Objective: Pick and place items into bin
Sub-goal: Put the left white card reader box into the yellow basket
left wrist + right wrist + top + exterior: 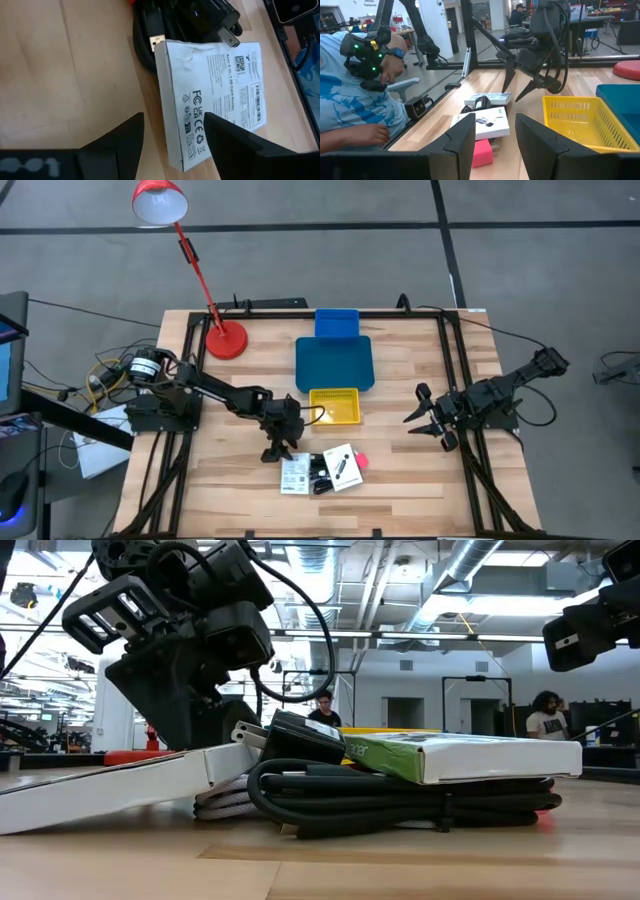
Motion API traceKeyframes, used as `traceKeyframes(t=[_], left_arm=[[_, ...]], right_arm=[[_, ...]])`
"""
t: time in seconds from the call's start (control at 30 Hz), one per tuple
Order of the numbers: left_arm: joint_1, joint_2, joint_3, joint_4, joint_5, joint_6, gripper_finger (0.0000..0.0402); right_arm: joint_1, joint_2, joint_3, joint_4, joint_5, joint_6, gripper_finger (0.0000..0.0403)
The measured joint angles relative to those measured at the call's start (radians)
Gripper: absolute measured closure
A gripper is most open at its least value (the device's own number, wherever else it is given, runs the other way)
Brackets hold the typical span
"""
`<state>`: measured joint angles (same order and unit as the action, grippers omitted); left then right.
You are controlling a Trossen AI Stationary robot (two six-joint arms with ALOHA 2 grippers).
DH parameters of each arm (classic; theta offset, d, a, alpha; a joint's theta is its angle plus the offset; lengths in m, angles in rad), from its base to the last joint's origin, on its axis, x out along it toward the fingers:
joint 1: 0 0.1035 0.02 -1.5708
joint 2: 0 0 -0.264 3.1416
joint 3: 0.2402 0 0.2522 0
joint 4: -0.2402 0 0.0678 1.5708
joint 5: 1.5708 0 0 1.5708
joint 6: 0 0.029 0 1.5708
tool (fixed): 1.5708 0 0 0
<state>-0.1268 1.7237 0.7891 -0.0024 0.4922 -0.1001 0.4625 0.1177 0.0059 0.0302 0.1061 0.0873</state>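
Cards [320,470], two flat white printed ones, lay with a black cable [322,477] and a pink piece [361,461] in a small heap just in front of the yellow basket [335,406] in the high view. The left gripper [277,448] hung beside the heap, near the basket's front left corner, its fingers spread and holding nothing. The right gripper [428,426] waited well to the right of the basket, fingers apart and empty. A blue tray [334,363] touched the basket's far edge, and a red lamp [226,340] stood off to the tray's left.

In the low view the coiled cable [400,802] sat under a white box with a green side [460,756], a second white card [110,786] leaned against it, and the left gripper's body rose behind.

In the left wrist view the spread fingers [227,135] hovered over a printed card [212,95], not touching it, with the cable's plug [156,33] at the card's far end.

In the right wrist view the basket [585,122] stood beside the cards [482,122] and the pink piece [482,151], the left gripper [527,82] above them; a person in a blue shirt [350,95] sat beyond the table edge.
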Motion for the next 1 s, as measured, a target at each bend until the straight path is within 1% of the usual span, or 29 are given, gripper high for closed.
traceKeyframes(t=[0.33,0.6,1.0], left_arm=[[0.000,0.004,0.000,0.003,0.002,0.004,0.0207],[0.015,0.030,-0.001,0.024,0.042,0.010,0.0207],[0.016,0.030,0.000,0.024,0.046,0.016,0.0207]], right_arm=[[0.000,0.000,0.000,0.000,0.000,0.000,0.0270],[0.000,0.000,0.000,0.000,0.000,0.000,0.0270],[0.000,0.000,0.000,0.000,0.000,0.000,0.0270]])
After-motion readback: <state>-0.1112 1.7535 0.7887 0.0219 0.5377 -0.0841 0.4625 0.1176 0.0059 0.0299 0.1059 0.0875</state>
